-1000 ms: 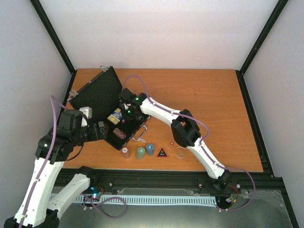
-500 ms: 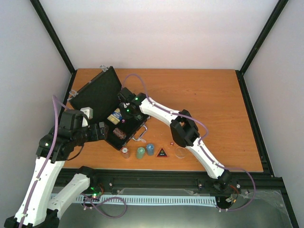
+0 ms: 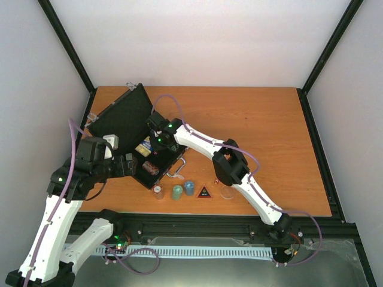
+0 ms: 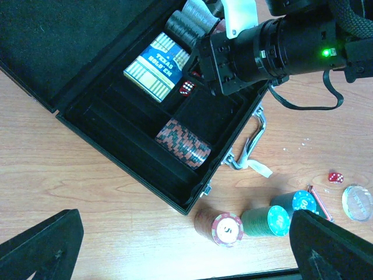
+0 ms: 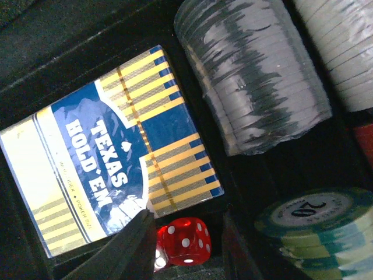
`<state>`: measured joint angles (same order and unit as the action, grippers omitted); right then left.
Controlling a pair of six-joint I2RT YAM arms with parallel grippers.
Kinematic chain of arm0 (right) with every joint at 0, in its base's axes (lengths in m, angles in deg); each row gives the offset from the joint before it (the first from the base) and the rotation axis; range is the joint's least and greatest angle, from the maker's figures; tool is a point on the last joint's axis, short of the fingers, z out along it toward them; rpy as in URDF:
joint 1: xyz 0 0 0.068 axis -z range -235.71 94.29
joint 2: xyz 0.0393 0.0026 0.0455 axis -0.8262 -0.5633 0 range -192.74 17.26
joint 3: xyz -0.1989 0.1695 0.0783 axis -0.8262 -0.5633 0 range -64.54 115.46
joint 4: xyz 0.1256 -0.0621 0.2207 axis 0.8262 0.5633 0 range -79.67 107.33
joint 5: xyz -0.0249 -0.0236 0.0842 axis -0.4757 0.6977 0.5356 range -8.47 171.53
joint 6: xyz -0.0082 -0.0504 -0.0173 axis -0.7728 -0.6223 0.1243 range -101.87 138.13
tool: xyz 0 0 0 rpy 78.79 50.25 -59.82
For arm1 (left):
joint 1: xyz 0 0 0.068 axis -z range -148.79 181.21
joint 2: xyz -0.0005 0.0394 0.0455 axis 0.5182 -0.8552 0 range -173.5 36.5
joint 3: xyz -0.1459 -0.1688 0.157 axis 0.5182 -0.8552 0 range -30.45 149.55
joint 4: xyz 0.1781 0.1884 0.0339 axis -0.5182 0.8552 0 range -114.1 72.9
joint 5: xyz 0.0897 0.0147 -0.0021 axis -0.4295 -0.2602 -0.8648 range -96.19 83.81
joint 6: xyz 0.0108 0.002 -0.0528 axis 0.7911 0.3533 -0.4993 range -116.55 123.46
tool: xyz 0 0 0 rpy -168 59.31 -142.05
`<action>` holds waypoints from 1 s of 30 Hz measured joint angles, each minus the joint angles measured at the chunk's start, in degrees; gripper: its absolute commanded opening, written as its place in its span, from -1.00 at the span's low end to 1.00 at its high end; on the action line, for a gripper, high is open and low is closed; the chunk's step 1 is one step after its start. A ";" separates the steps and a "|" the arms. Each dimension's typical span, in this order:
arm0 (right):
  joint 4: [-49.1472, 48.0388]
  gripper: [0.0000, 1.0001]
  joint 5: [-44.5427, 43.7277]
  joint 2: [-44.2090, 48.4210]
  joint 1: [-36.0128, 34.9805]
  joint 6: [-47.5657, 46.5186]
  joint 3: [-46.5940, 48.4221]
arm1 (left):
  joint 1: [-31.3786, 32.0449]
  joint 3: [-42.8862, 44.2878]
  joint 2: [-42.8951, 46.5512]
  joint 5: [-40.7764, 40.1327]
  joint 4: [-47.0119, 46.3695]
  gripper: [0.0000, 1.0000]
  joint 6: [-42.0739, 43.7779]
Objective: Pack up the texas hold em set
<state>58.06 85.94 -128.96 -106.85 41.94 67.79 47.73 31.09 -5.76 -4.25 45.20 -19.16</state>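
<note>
The black case (image 3: 122,116) lies open at the table's left, its tray (image 4: 122,125) holding a Texas Hold'em card deck (image 5: 111,169), grey chips (image 5: 250,76), white chips (image 5: 344,46), green chips (image 5: 315,227) and a red-brown chip stack (image 4: 183,142). My right gripper (image 5: 189,251) is down inside the tray, open, with a red die (image 5: 183,240) lying between its fingers, close to the left one. My left gripper (image 4: 186,256) is wide open and empty, above the case's near corner. Red (image 4: 224,227), green (image 4: 268,220) and blue (image 4: 297,203) chip stacks stand on the table.
A second red die (image 4: 335,177), the clear disc (image 4: 356,202) and the black triangle (image 3: 204,192) lie on the table right of the chip stacks. The case's silver handle (image 4: 250,140) sticks out toward them. The raised lid leans to the far left.
My right gripper has shifted slightly left and farther into the case tray. The left arm has barely moved.
</note>
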 measured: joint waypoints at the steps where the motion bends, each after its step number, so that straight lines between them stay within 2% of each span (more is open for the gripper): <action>1: 0.00 -0.28 -0.07 0.00 -0.02 0.02 0.00 | 0.00 0.00 0.00 0.00 -0.02 0.99 -0.02; 17: 0.63 -0.27 -0.52 2.71 0.02 -0.55 0.00 | 0.00 0.00 0.00 0.02 -0.04 0.99 -0.02; 30: 0.11 -0.28 7.80 4.50 0.04 -1.66 0.00 | 0.00 0.00 0.55 0.02 -0.04 0.99 -0.07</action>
<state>58.16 93.74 -124.45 -106.80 40.28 67.79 47.73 31.09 -5.22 -4.23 45.16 -19.22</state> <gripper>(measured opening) 0.361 0.997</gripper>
